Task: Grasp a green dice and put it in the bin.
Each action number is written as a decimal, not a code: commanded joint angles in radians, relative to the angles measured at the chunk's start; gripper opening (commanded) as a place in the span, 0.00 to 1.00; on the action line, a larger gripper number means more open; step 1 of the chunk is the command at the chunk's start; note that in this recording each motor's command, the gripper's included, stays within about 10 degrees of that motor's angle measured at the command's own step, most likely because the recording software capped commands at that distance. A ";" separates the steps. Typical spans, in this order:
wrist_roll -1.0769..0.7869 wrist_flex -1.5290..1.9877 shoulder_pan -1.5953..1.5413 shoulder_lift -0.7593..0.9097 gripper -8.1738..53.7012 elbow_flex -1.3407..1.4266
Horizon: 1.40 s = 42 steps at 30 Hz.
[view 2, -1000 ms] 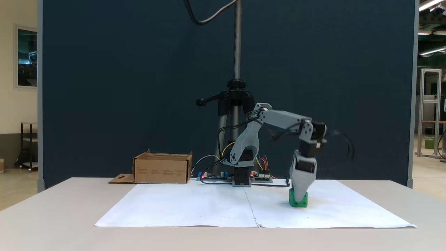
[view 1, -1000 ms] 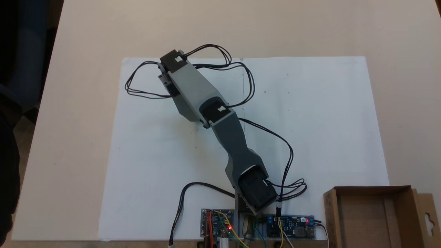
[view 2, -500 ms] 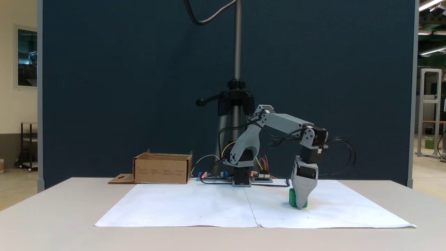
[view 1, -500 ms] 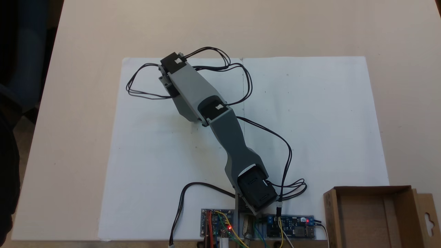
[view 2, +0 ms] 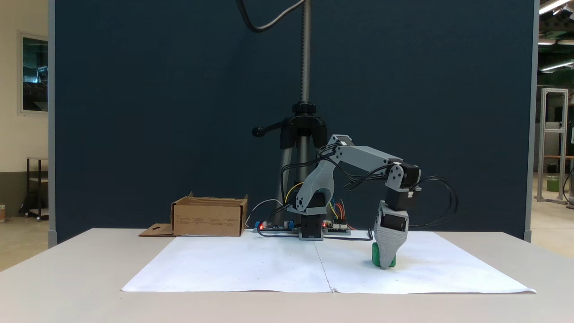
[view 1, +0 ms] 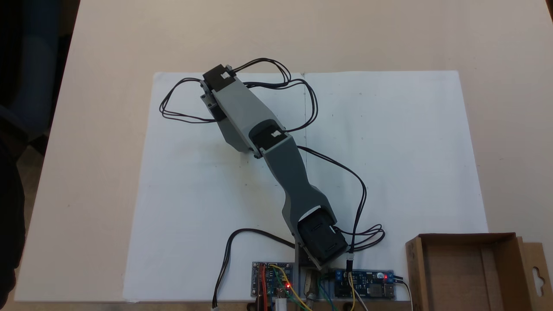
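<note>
Grasping was in hand: gripper [view 2: 385, 264] stood down over the green dice [view 2: 376, 255] on the paper sheet [view 2: 269, 264], finger spacing unclear; lifting toward the bin [view 2: 209, 217] came next.

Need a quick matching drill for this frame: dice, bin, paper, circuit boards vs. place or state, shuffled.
Things:
1. dice
2. bin
3. paper
4. circuit boards

Places or states:
A. flat on the table, spread under the arm
B. at the arm's base, red lights on
C. on the paper, partly covered by the gripper
D. off the paper, open top, flap lying out to one side

Pairs: 1-C, 2-D, 3-A, 4-B
</note>
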 commanded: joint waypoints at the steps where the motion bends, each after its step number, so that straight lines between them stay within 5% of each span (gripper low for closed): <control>1: 0.092 -0.012 -0.005 0.015 0.72 -0.008; 8: 0.092 -0.012 -0.006 0.015 0.72 -0.006; 11: 0.092 -0.011 -0.008 0.015 0.61 -0.003; 16: 0.092 -0.012 -0.008 0.015 0.60 -0.003; 24: 0.091 -0.018 -0.005 0.025 0.33 -0.005; 33: 0.084 -0.032 0.138 0.146 0.33 -0.005; 42: -0.126 -0.184 0.588 0.357 0.33 -0.005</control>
